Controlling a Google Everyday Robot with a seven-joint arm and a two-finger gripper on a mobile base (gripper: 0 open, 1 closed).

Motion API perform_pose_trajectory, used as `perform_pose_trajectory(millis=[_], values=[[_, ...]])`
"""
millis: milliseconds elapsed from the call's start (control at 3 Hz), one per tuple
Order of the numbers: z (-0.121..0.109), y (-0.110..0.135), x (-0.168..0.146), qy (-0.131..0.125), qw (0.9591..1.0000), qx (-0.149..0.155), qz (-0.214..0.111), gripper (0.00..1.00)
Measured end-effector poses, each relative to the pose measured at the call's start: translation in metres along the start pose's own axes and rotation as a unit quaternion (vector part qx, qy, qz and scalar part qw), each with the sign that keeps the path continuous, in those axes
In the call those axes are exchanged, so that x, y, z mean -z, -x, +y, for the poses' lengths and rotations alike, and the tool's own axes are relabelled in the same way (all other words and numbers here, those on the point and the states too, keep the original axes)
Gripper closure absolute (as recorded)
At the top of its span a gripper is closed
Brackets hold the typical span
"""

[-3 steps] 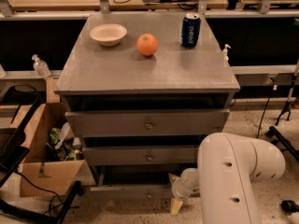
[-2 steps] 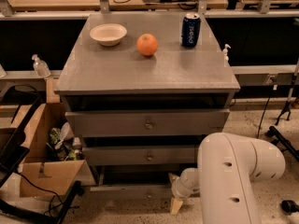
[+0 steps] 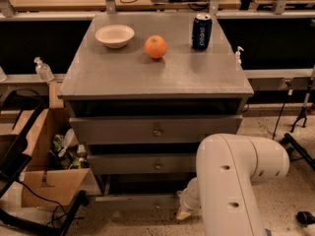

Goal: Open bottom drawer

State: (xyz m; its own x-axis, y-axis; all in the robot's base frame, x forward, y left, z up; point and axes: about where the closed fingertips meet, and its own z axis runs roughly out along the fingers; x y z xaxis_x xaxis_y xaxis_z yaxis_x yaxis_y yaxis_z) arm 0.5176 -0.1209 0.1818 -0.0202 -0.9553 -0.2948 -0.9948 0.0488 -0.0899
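— Where are we on the bottom drawer (image 3: 138, 199)?

— Low in the frame, centre, under the two taller fronts. It may be out a crack, with a dark gap above it, but I can't say for sure. The real pull is yet to come.

— And the gripper (image 3: 184, 211)?

— Down at the drawer's right end, bottom centre, close against the front. Clenched or released, I cannot tell; the knob is in view to its left.

— Containers?

— The bowl (image 3: 114, 35) up top looks empty. The cardboard box (image 3: 44, 181) at lower left holds mixed clutter. Drawer insides aren't showing.
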Motion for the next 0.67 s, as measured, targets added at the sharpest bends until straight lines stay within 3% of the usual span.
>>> perform_pose_trajectory(millis=[333, 667], values=[[0.0236, 0.0044, 0.004, 0.024, 0.9993, -0.016, 0.023, 0.66], [0.0328, 0.0052, 0.0035, 0.033, 0.9988, -0.023, 0.027, 0.96]])
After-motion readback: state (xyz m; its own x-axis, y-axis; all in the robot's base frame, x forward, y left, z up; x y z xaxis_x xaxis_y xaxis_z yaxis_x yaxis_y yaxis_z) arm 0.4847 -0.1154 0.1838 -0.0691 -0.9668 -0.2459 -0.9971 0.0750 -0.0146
